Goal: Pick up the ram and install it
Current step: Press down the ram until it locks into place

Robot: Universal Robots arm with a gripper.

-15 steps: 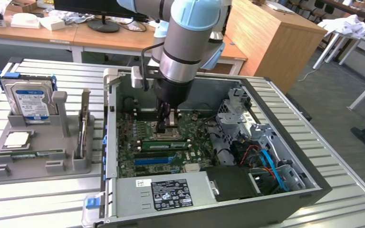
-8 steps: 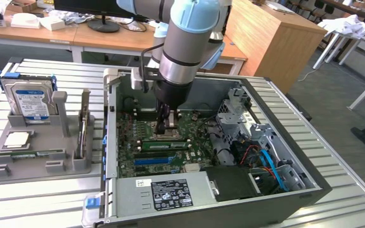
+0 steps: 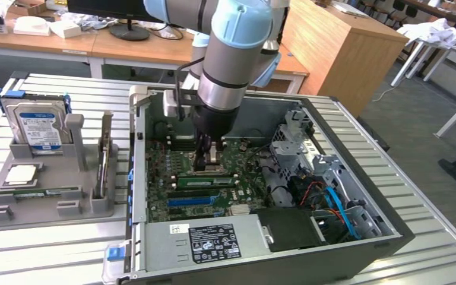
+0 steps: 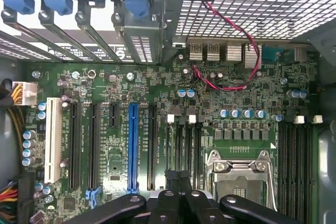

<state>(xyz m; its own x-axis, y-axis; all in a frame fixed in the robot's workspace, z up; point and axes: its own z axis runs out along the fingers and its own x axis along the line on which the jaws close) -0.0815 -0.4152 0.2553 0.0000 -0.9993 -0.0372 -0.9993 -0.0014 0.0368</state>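
My gripper (image 3: 211,166) reaches down into the open computer case (image 3: 386,237), over the motherboard (image 3: 161,178) beside the CPU socket (image 4: 241,174). Its black fingers (image 4: 167,203) are pressed together, shut, with nothing visible between them. In the exterior view a green ram stick (image 3: 206,181) stands seated in a motherboard slot just in front of the fingertips. In the wrist view the gripper (image 4: 178,179) hangs over black memory slots (image 4: 184,145) next to the socket. A matching green stick (image 3: 42,192) lies flat in the grey fixture (image 3: 46,208) at the exterior view's left.
A blue slot strip (image 3: 190,200) (image 4: 132,145) runs across the board near the seated stick. The fixture also holds an upright hard drive (image 3: 38,124) and a chip (image 3: 22,173). Drive cages and cables (image 3: 323,190) crowd the case at the exterior view's right, and a power supply (image 3: 204,240) sits at its front.
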